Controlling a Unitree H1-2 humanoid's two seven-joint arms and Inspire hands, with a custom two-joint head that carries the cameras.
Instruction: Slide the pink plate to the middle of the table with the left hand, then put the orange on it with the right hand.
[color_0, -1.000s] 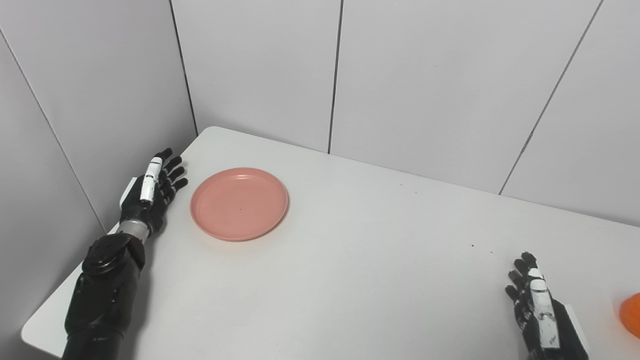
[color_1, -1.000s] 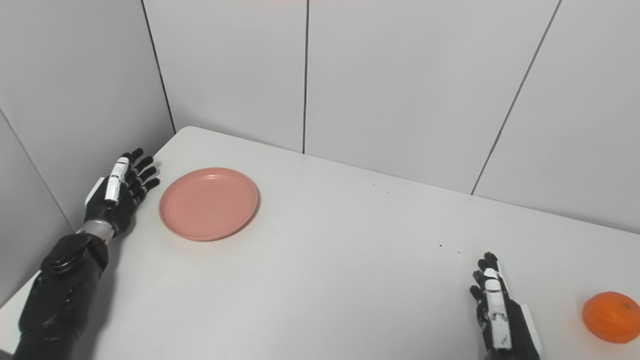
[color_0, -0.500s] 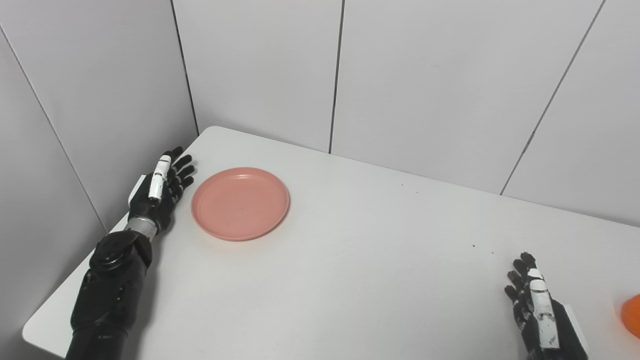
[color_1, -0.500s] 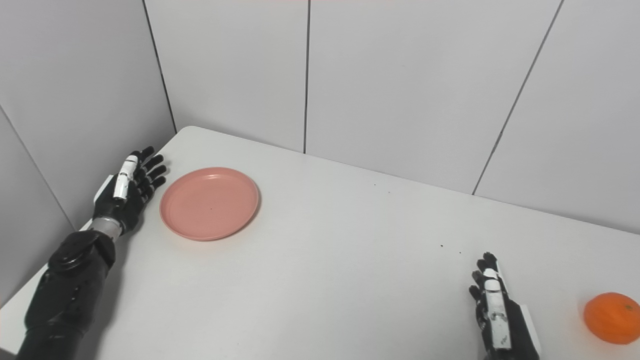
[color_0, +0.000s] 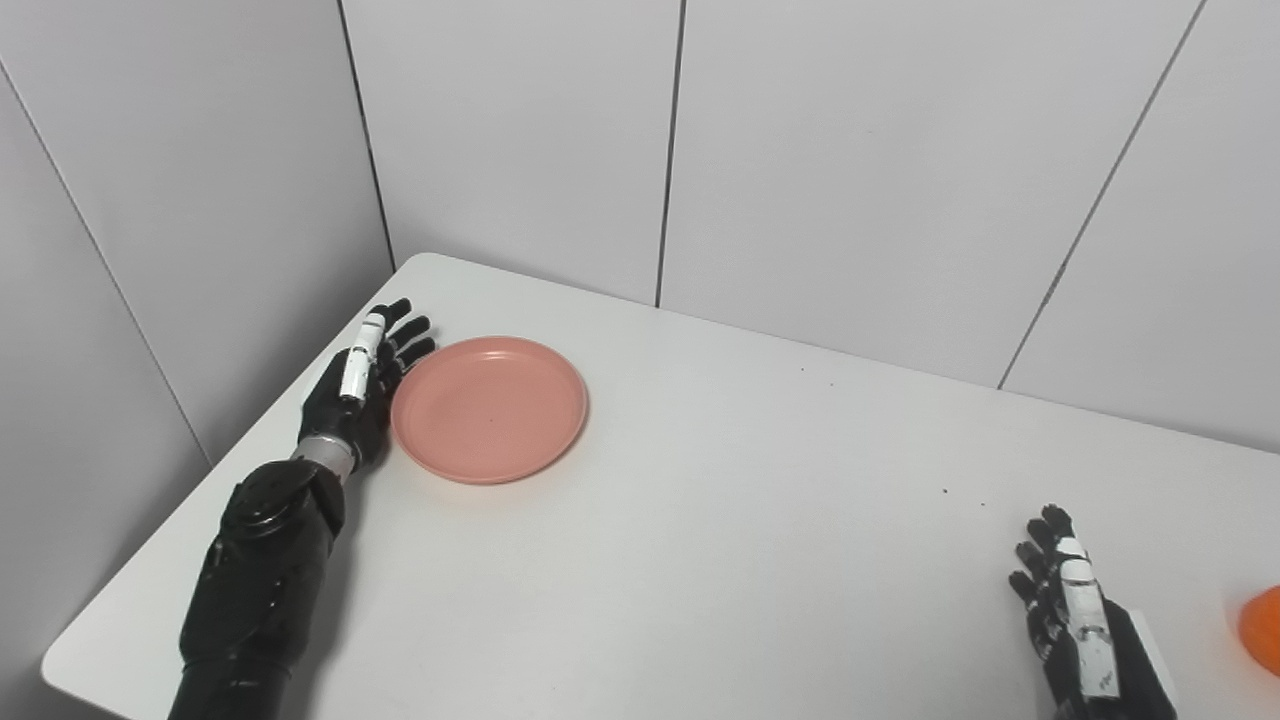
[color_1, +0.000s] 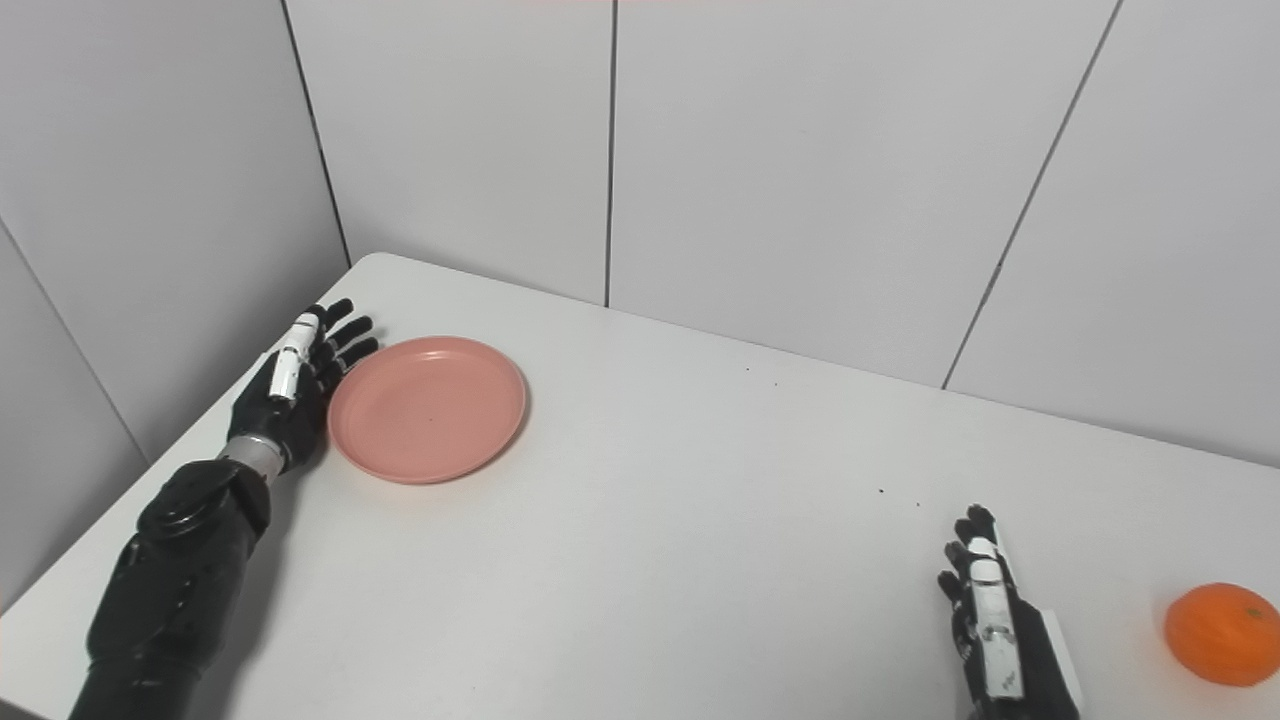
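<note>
Grey panelled walls meet in a corner behind the white table (color_0: 720, 520), where we see the pink plate (color_0: 489, 409) lying flat near the far left corner, well short of the table's middle. The left hand (color_0: 360, 385) stands on edge against the plate's left rim, its fingers (color_0: 408, 330) straight, spread a little apart and pointing away from us; it holds nothing, and its palm side appears to touch the rim, though we cannot be sure of the contact. The black left arm (color_0: 262, 570) runs in along the table's left edge. At the near right, the right hand (color_1: 995, 630) rests low over the table with fingers extended and slightly apart, empty. The orange (color_1: 1222, 635) sits on the table just to the right of that hand, clear of it, and far from the plate.
</note>
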